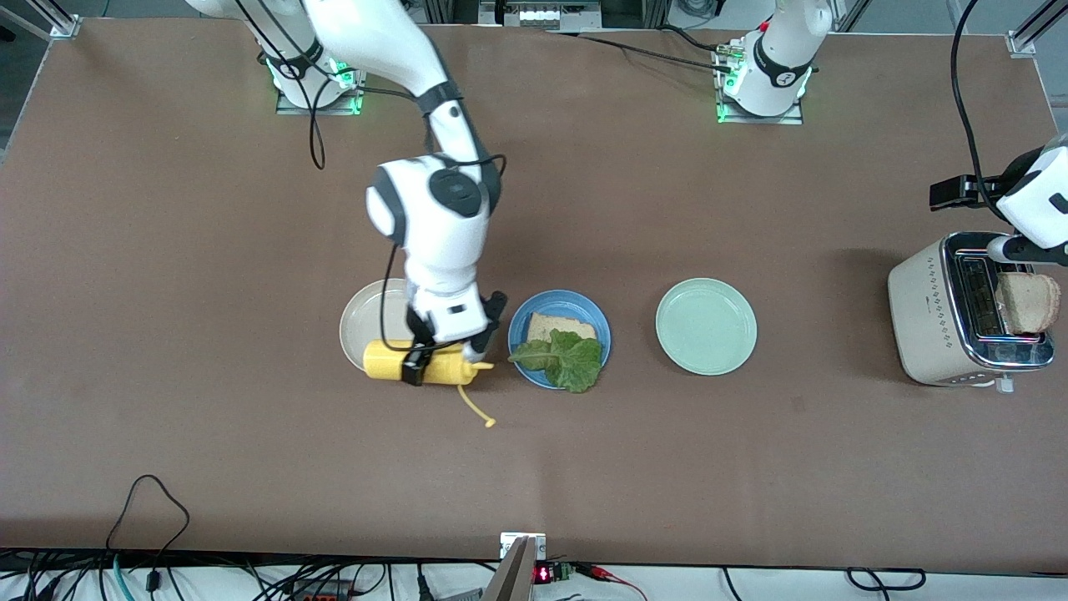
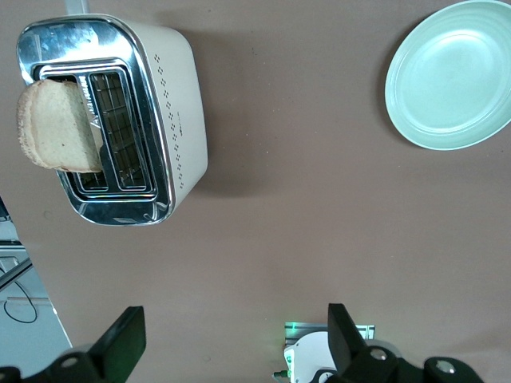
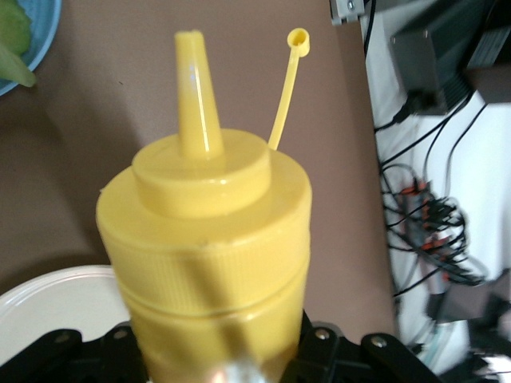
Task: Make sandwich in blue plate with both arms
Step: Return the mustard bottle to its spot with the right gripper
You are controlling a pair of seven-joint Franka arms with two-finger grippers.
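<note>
The blue plate [image 1: 519, 321] holds one bread slice [image 1: 561, 325] with a crinkled green lettuce leaf [image 1: 563, 357] partly over it. My right gripper [image 1: 446, 357] is shut on a yellow squeeze bottle [image 1: 417, 361] lying sideways over the cream plate's [image 1: 367, 321] rim, nozzle toward the blue plate. In the right wrist view the bottle [image 3: 207, 239] fills the gripper [image 3: 215, 355], and its open cap [image 3: 298, 38] dangles on a strap. A second bread slice [image 1: 1028, 302] stands out of the toaster [image 1: 934, 309]. My left gripper [image 2: 231, 343] hangs open and empty, high over the table by the toaster [image 2: 172, 120].
A pale green plate [image 1: 706, 326] sits between the blue plate and the toaster, bare. The toaster stands at the left arm's end of the table. Cables hang off the table edge nearest the front camera.
</note>
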